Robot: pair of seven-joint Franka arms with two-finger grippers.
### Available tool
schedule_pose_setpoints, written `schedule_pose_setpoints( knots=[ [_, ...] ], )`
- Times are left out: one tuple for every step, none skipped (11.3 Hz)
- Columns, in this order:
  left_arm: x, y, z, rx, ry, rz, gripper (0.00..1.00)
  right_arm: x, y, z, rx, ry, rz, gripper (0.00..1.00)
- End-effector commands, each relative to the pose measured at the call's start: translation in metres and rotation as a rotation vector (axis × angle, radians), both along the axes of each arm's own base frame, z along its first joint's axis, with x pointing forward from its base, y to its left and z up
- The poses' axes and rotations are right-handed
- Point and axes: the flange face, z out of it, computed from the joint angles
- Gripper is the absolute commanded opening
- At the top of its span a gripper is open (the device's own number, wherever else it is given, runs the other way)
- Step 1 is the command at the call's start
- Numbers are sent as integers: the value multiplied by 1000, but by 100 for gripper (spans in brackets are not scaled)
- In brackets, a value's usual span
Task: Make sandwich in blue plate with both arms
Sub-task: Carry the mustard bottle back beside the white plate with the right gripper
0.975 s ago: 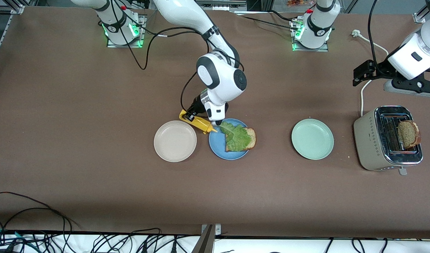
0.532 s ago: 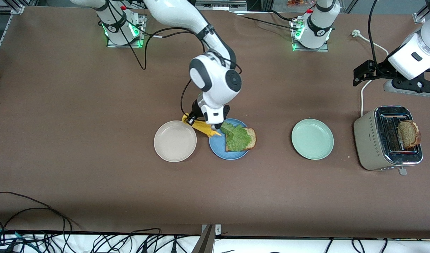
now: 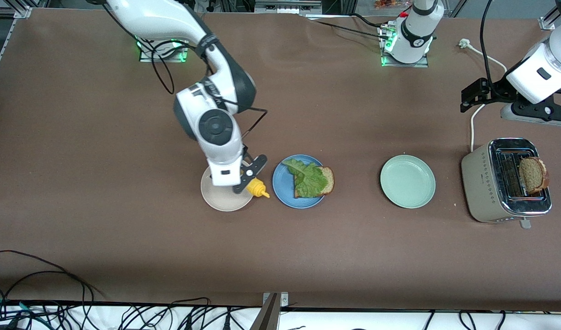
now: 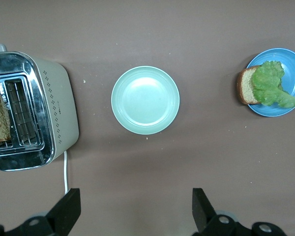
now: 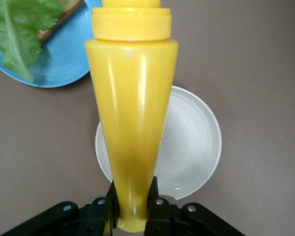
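A: Where is the right end effector [image 3: 249, 179]?

B: Over the cream-white plate [image 3: 218, 200], at the rim nearest the blue plate [image 3: 283, 183]. Its fingers are clamped on the base of a yellow squeeze bottle [image 3: 256, 188], whose nozzle points toward the blue plate.

A: And the sandwich?

B: One bread slice [image 3: 325, 179] lies on the blue plate with a lettuce leaf [image 3: 305, 176] on top. A second bread slice [image 3: 532, 174] stands in the toaster [image 3: 480, 183] at the left arm's end of the table [image 3: 101, 137].

A: The left end effector [image 4: 132, 209]?

B: Fingers spread wide, holding nothing, waiting high over bare table near the mint-green plate [image 3: 407, 181] and the toaster.
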Motion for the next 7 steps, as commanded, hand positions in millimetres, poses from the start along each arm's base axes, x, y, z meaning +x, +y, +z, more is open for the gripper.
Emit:
schedule_pose_setpoints(
  knots=[
    [-1, 0, 7, 32, -1, -1, 100, -1, -36, 15, 111, 19, 8, 0],
    [-1, 0, 7, 32, -1, -1, 100, 7, -50, 17, 157, 38, 14, 0],
    [-1, 0, 7, 32, -1, -1, 100, 15, -65, 19, 196, 50, 31, 0],
    [-1, 0, 7, 33, -1, -1, 100, 22, -79, 21, 231, 54, 58, 0],
    [-1, 0, 7, 32, -1, -1, 100, 28, -89, 21, 261, 53, 86, 0],
    [-1, 0, 7, 32, -1, -1, 100, 35, -100, 23, 311, 50, 105, 0],
    [-1, 0, 7, 33, -1, -1, 100, 41, -115, 25, 356, 51, 125, 0]
  ],
)
